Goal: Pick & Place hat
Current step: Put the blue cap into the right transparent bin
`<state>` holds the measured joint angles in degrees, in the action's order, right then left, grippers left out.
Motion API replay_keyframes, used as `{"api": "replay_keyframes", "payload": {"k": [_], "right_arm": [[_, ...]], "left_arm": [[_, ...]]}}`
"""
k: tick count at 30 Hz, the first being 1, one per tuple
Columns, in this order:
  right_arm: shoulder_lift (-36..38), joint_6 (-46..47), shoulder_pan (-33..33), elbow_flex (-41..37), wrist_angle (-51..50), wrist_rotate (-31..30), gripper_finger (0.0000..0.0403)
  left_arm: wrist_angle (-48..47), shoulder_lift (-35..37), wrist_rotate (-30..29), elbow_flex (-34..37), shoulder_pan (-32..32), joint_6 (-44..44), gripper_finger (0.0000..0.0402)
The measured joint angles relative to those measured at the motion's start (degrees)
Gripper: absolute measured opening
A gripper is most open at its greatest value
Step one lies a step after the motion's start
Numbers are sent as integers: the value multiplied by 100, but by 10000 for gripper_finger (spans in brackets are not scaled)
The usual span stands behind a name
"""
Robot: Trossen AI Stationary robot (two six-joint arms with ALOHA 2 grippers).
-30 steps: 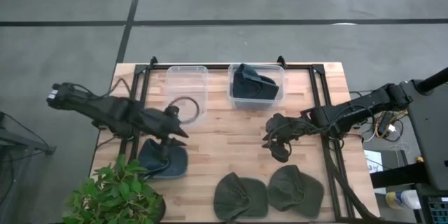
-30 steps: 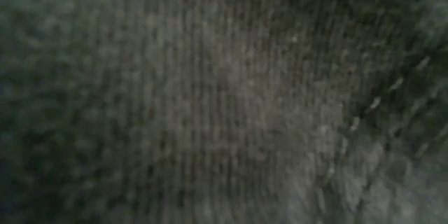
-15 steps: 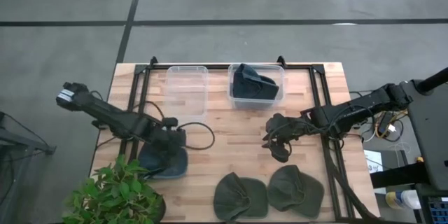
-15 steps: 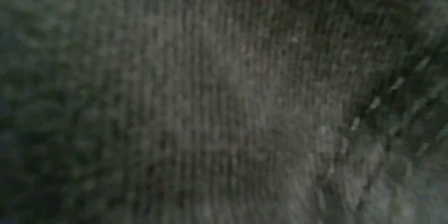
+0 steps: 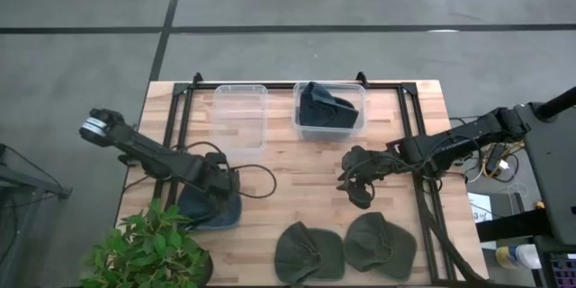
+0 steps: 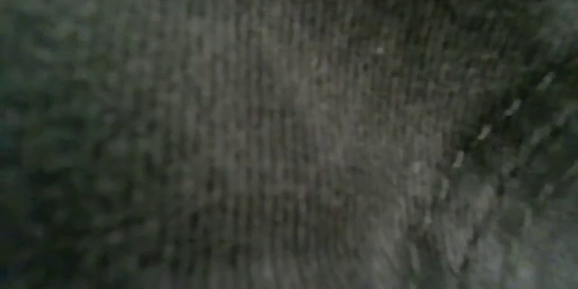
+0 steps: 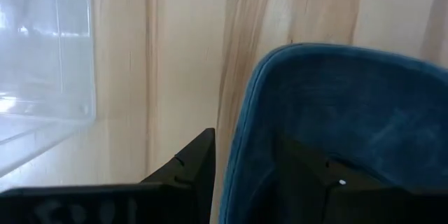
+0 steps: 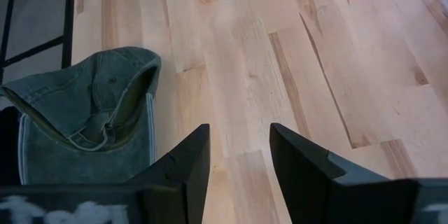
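wooden tabletop on grey floor. left gripper, lower left of the high view, has its fingers straddling the blue hat brim, not closed. a thin bite could slip when lifted. right gripper waits mid-table, parted, empty. left bin is empty; right bin holds a dark hat.

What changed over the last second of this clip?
The left claw drew back from beside the empty bin toward the table's front and came down onto the blue hat; one finger now lies on the hat, the other beside it, not yet closed. The right claw, the green hats, the filled bin and the plant stayed put.
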<state>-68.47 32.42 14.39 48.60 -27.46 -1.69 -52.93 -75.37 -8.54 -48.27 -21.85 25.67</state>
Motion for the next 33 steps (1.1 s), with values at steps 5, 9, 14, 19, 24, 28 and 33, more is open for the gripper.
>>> {"api": "replay_keyframes", "payload": {"k": [5,9,14,19,24,28,33], "right_arm": [[0,0,0,0,8,-8,141],[0,0,0,0,19,-36,141],[0,-2,0,0,46,-52,141],[1,-2,0,0,63,-109,141],[2,-2,0,0,82,-109,141],[2,-2,0,0,82,-107,141],[2,-2,0,0,86,-107,141]], "left_arm": [[-26,-57,-90,3,11,-47,133],[57,-67,-192,117,40,-22,133],[97,-141,-151,309,52,-14,133],[105,-194,4,334,55,96,133],[114,-157,-16,286,63,295,114],[154,-153,-17,238,63,357,47],[196,-144,-14,214,63,454,12]]}}
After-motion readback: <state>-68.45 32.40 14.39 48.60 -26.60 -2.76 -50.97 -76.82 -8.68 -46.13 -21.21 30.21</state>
